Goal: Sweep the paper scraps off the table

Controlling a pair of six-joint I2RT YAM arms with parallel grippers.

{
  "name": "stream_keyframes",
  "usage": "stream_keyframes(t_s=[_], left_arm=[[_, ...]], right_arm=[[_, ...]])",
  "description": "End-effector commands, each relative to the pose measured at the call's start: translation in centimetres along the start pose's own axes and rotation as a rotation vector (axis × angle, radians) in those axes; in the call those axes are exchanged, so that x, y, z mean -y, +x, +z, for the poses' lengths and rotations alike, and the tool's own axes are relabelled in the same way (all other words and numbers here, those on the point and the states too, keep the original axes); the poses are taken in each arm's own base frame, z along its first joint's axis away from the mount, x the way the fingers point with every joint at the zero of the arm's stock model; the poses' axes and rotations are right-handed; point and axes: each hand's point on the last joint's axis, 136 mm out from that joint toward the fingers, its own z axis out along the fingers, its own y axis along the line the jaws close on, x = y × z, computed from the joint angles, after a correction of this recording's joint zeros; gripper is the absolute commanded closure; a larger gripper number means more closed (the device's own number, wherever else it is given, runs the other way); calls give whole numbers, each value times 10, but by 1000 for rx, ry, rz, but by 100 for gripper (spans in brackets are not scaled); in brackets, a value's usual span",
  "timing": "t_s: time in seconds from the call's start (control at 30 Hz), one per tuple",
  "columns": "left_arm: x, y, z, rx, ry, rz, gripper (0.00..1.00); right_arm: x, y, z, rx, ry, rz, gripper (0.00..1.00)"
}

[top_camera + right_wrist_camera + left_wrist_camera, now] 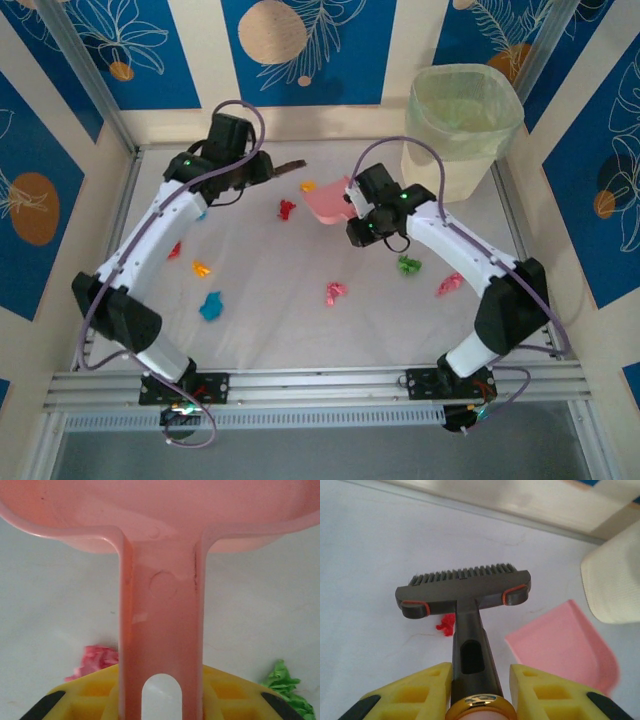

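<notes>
The right gripper point(161, 700) clamps the handle (slotted) of the pink dustpan point(160, 510); a pink scrap point(97, 660) lies left, a green scrap point(286, 682) right.

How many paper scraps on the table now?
9. Far side: yellow scrap, red scrap. By left arm: small blue scrap, red bit, orange scrap, large blue scrap. Middle: pink scrap. By right arm: green scrap, reddish scrap. Arms may hide more.

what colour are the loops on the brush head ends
Orange-red, on a dark grey brush head; clearest in the left wrist view.
</notes>
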Motion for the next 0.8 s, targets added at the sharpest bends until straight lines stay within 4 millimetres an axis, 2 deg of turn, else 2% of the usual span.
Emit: stream_keyframes(t_s=[0.0,0.13,0.43,0.6,0.77], left_arm=[[14,-1,13,-61,65,11,100],[28,3,42,-121,113,-9,100],[33,-14,80,-97,80,18,100],[44,-23,83,-79,110,28,100],[44,-30,88,-44,101,43,100]], right_arm=[[8,2,15,-10,86,-72,100],[12,13,38,-81,125,-84,100],[14,21,74,-136,145,-92,100],[15,22,87,-159,138,-63,100],[16,26,98,-179,136,-58,100]])
